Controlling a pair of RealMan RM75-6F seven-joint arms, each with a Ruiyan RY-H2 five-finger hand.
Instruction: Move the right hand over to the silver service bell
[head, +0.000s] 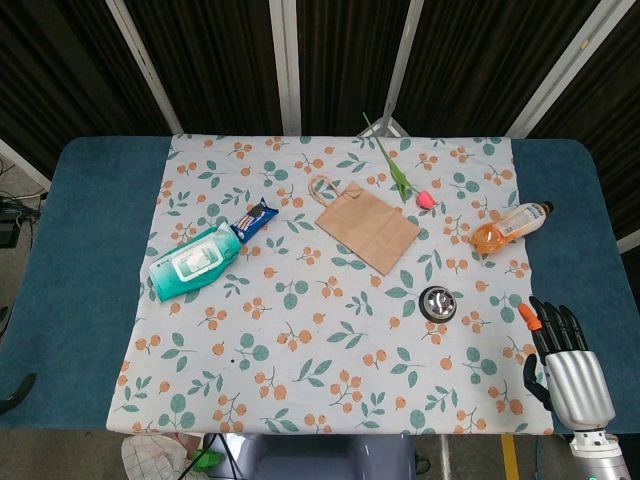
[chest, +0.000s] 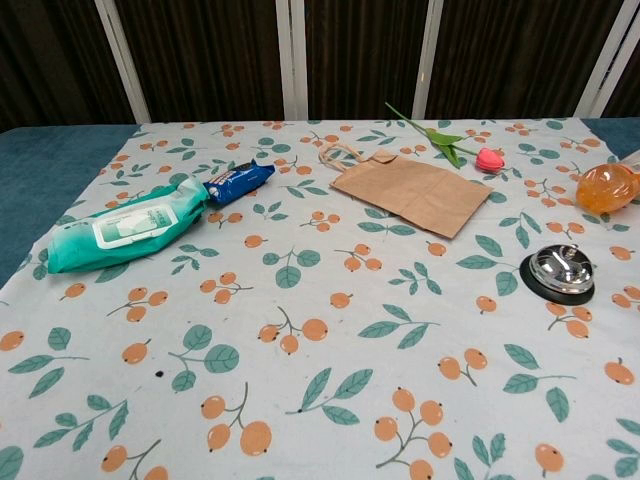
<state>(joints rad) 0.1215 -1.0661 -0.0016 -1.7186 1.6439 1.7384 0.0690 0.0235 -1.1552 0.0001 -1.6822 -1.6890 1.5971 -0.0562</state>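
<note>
The silver service bell (head: 438, 302) sits on its black base on the floral cloth, right of centre; the chest view shows this bell (chest: 558, 272) near the right edge. My right hand (head: 565, 360) lies at the table's front right corner, fingers stretched apart and pointing away from me, holding nothing. It is to the right of the bell and nearer to me, clearly apart from it. One of its fingertips is orange. At the lower left edge only a dark curved tip (head: 14, 392) shows, perhaps of my left hand.
A brown paper bag (head: 367, 226) lies behind the bell, with a pink tulip (head: 424, 199) beyond it. An orange bottle (head: 510, 225) lies at back right. A teal wipes pack (head: 194, 262) and a blue snack packet (head: 256, 219) lie on the left.
</note>
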